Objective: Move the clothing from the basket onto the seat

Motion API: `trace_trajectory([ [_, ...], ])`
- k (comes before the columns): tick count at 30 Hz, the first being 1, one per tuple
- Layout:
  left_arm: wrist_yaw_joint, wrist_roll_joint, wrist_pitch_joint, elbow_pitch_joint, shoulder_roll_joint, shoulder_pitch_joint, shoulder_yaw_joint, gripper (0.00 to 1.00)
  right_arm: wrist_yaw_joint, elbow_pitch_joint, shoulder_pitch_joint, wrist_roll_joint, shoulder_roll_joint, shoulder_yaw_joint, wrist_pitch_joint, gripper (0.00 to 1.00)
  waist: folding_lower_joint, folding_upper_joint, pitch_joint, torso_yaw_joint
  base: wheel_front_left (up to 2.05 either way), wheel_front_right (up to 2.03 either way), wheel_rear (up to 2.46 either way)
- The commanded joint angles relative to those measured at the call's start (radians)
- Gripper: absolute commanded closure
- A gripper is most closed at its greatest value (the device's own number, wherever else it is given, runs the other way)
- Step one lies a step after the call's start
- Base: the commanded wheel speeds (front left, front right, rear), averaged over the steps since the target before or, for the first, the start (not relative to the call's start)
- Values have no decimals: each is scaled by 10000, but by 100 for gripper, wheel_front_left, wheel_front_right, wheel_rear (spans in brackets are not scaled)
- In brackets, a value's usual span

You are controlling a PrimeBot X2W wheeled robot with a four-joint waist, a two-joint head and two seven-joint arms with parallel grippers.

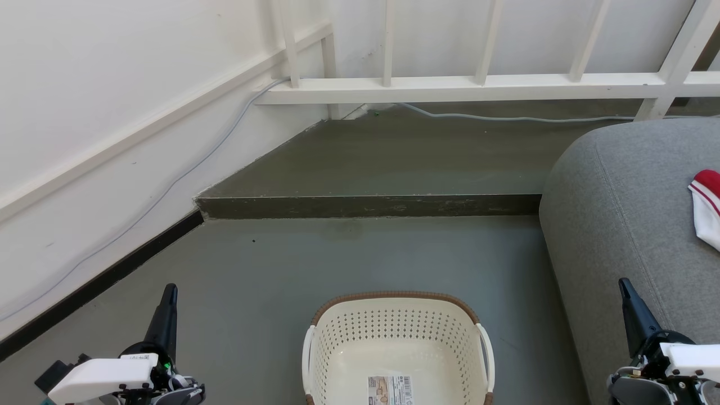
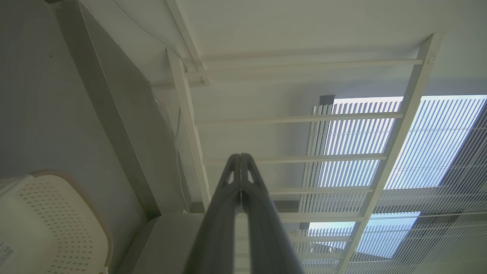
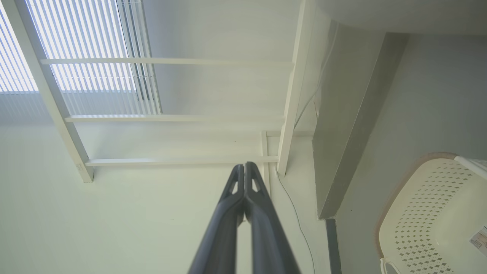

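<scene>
I had the left gripper [image 1: 169,292] and right gripper [image 1: 625,287] at the bottom corners, fingers pressed together, empty. The laundry basket [image 1: 394,296] stood bottom centre; red-and-white clothing [image 1: 707,205] lay on the grey seat [image 1: 613,191], right edge.

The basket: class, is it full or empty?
Empty as far as visible: the basket shows its bare bottom and its label; near end cropped.

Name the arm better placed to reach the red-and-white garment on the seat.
Right. The right gripper is at the edge of the seat, on the side where the clothing lies. The left gripper is left of the basket, over the floor. Both are shut.
</scene>
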Motion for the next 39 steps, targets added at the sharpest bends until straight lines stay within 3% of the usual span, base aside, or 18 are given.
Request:
trace_trajectory([
  [1, -75, -46, 61, -296, 162, -576, 324, 100, 44, -320, -365, 111, -106, 178, 80, 100, 0, -1, 0, 0, 0, 0, 0],
  [39, -75, -46, 61, -297, 162, -576, 323, 100, 44, -320, -365, 112, -106, 180, 79, 100, 0, -1, 0, 0, 0, 0, 0],
])
